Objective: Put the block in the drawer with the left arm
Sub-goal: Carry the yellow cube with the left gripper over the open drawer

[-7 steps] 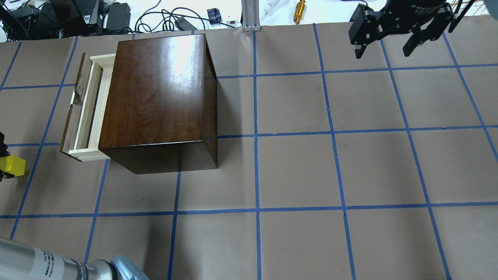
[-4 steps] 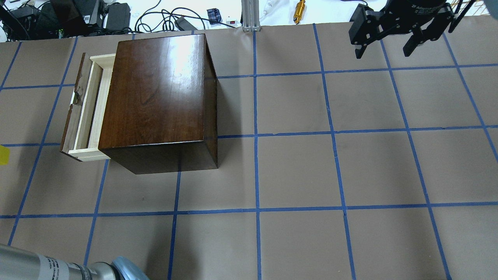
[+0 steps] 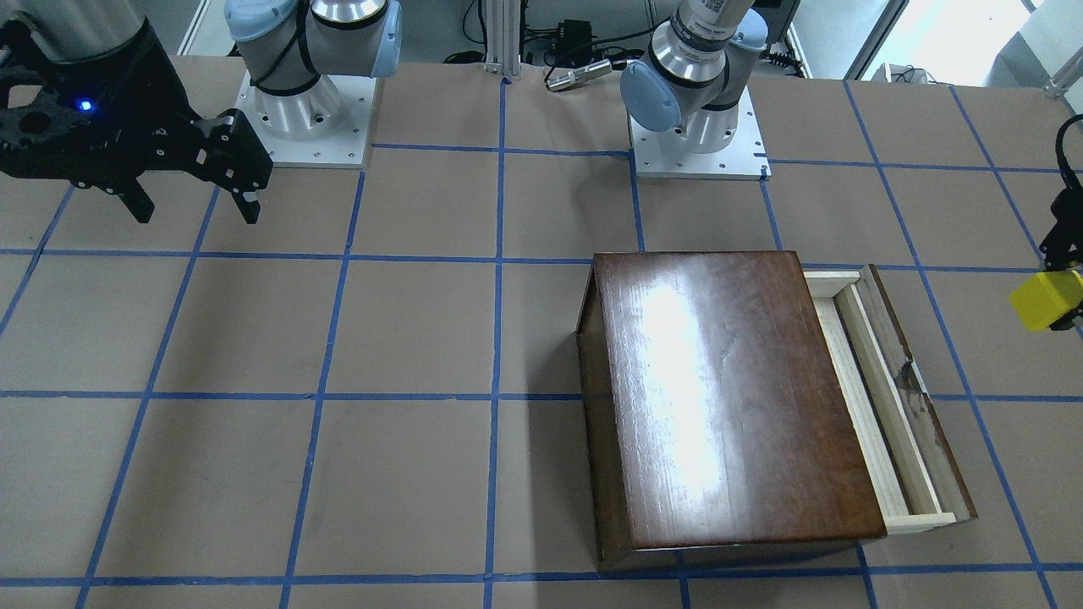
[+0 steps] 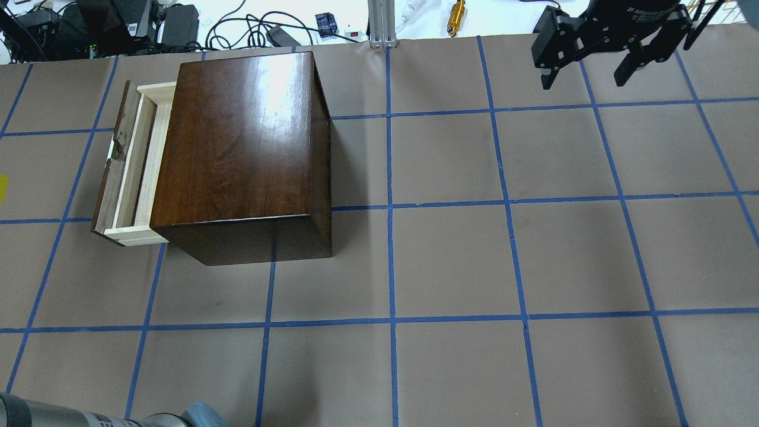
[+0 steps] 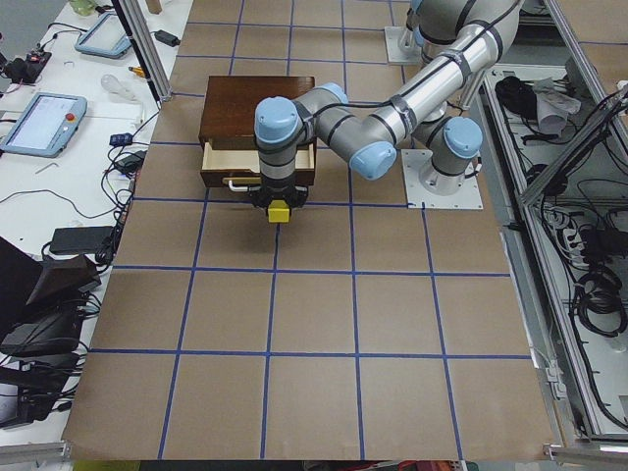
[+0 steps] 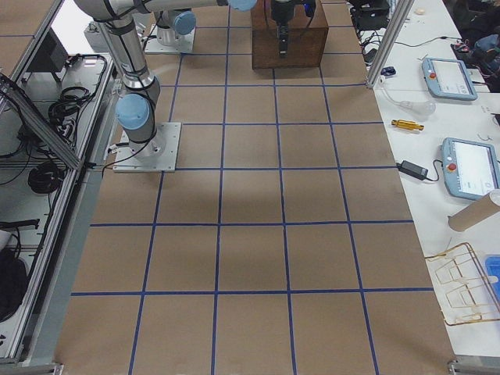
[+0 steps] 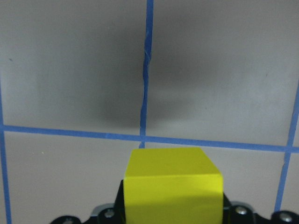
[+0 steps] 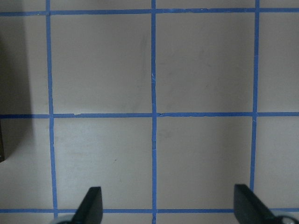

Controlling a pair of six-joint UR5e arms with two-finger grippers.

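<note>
The yellow block (image 3: pixel 1047 300) is held in my left gripper (image 7: pixel 172 212), which is shut on it. It hangs above the table, out in front of the drawer (image 3: pixel 890 397), and does not touch it. In the overhead view only a sliver of the block (image 4: pixel 2 188) shows at the left edge. The drawer (image 4: pixel 127 166) is pulled partly out of the dark wooden cabinet (image 4: pixel 237 142) and looks empty. My right gripper (image 4: pixel 583 82) is open and empty, raised over the far right of the table.
The robot bases (image 3: pixel 698 135) are bolted at the back of the table. Cables and gear (image 4: pixel 148 24) lie beyond the far edge. The table is brown paper with a blue tape grid (image 4: pixel 450 261).
The block in my left gripper has moved further from the robot, level with the drawer front, and nearly out of the overhead view. The right arm has not moved.
</note>
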